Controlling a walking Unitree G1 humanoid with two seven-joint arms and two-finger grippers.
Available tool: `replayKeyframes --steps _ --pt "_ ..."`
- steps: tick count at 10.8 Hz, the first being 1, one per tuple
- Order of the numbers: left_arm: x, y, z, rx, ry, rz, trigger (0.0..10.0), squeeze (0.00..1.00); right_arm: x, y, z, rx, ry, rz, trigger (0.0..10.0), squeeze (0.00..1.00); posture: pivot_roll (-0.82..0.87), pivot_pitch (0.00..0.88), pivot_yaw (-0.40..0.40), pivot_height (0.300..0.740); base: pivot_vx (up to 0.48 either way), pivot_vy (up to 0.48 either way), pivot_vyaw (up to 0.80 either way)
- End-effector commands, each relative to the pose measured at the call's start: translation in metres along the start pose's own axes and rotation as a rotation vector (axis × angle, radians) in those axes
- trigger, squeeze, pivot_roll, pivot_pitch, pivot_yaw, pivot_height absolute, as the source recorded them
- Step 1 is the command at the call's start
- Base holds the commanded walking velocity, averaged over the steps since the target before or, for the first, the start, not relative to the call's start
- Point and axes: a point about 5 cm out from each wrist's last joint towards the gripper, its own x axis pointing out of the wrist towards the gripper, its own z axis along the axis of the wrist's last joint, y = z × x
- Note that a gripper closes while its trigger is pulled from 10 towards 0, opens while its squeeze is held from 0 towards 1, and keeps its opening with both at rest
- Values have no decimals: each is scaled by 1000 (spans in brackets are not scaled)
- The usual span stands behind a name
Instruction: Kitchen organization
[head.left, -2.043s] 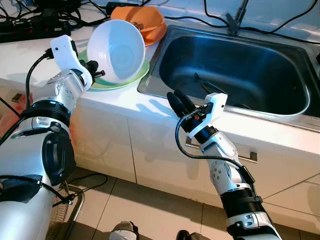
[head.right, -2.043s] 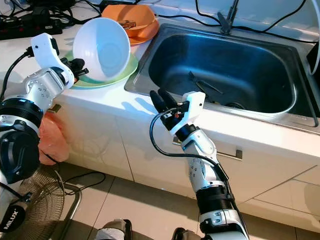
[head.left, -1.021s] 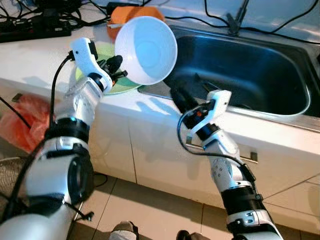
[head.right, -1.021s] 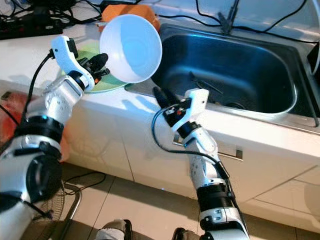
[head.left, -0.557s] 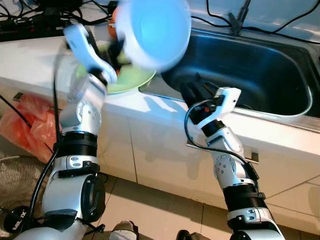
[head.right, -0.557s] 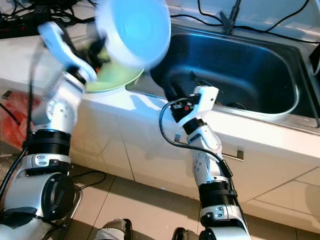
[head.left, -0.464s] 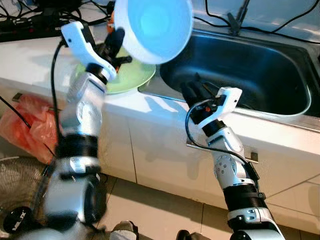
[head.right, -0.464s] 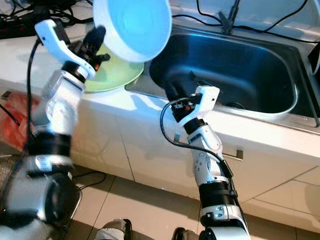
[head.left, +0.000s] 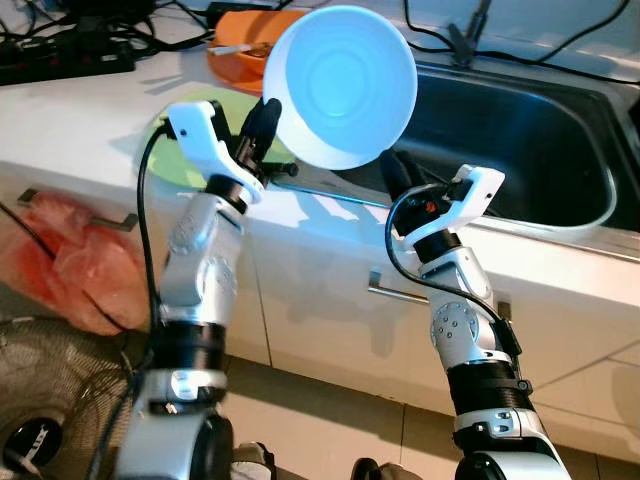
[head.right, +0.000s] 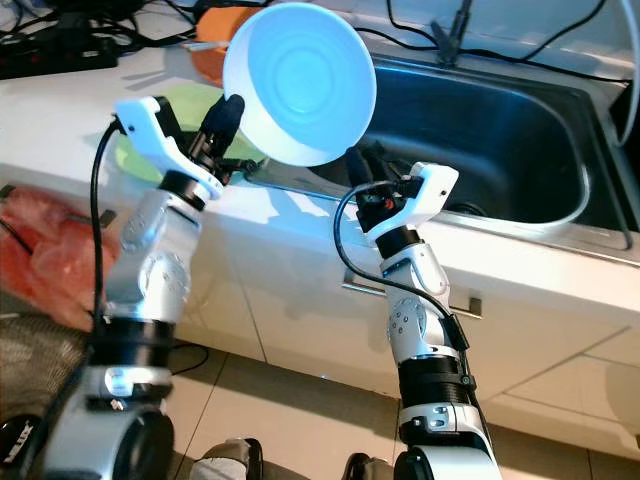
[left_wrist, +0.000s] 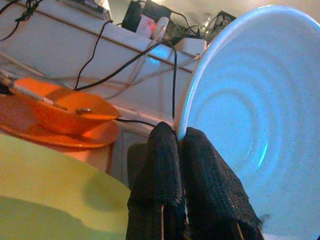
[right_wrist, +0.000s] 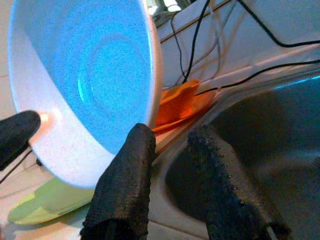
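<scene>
Over counter: raised left end effector (head.left: 262, 122) pinching white bowl (head.left: 340, 85).

Over the last couple seconds the left gripper (head.left: 262, 122) lifts the white bowl (head.left: 340, 85) off the green plate (head.left: 185, 128) and swings it over toward the sink (head.left: 520, 150), while the right gripper (head.left: 392, 172) comes up right under the bowl's rim.

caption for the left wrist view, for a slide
Left gripper pinching the white bowl by its rim, above a green plate.
</scene>
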Motion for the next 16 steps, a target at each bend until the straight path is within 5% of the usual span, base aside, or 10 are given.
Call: replayKeyframes --steps 1,16 --pt "1 -10 4 24 -26 -32 10000 0 5 3 11 -2 -53 8 10000 0 200 116 -19 740 0 0 0" --pt "-3 -8 -21 34 40 -17 10000 0 8 -8 11 -20 -72 -34 10000 0 182 5 6 740 0 0 0"
